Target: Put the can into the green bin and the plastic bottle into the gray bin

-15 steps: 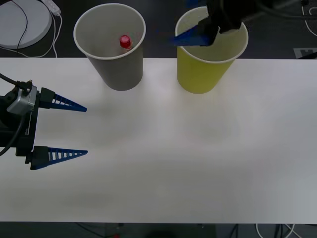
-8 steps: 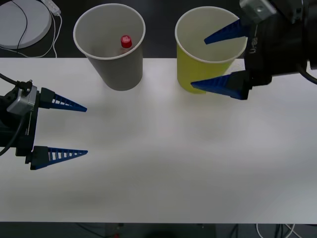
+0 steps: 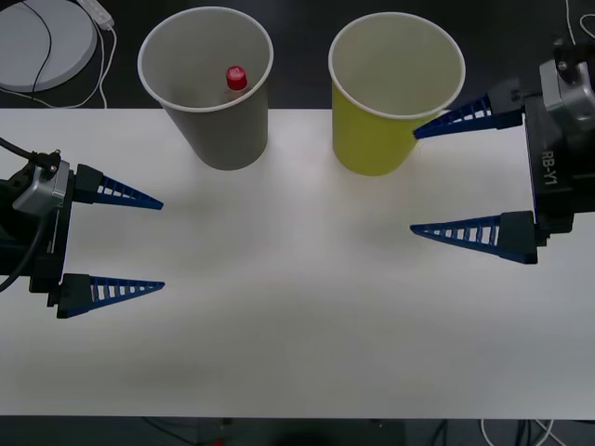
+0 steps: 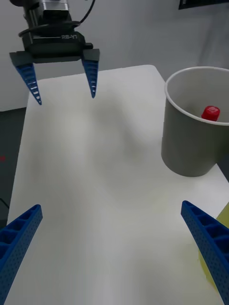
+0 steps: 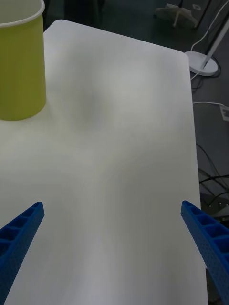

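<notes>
Plastic bottle sits in gray bin; can not visible, green bin at 1 o'clock. Right gripper and left gripper both w/ fingers open, empty, over the desk. Looks done; next, park arms.

Two bins are standing at the counter's far edge: one gray bin and one green bin. One plastic bottle is sitting inside the gray one.
</notes>
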### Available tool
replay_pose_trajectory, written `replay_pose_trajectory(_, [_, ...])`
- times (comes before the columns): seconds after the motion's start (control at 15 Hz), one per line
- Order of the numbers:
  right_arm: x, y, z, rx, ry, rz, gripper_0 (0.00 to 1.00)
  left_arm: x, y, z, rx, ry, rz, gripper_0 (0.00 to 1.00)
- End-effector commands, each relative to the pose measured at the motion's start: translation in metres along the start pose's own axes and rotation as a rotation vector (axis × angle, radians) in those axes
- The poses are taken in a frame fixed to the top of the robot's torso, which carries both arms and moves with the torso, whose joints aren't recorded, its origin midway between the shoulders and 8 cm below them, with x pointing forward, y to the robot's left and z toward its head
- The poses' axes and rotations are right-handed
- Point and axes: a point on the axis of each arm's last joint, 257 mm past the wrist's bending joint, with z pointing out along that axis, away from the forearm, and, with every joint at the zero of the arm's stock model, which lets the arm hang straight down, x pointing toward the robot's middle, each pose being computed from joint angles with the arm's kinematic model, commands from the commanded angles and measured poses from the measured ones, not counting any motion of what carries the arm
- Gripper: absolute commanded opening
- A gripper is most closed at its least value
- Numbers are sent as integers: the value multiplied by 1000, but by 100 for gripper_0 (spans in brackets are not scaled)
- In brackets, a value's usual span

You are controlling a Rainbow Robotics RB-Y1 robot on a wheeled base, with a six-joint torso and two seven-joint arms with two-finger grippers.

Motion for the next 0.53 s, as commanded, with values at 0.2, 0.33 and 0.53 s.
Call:
replay_pose_trajectory(0.2, [28, 17, -16, -18, -32, -71, 100, 0, 0, 0, 0, 0, 0, 100])
replay_pose_trajectory(0.33, [39, 26, -25, -28, -39, -70, 100, 0, 0, 0, 0, 0, 0, 100])
replay_pose_trajectory(0.53, [52, 41, -42, -63, -32, -25, 100, 0, 0, 0, 0, 0, 0, 100])
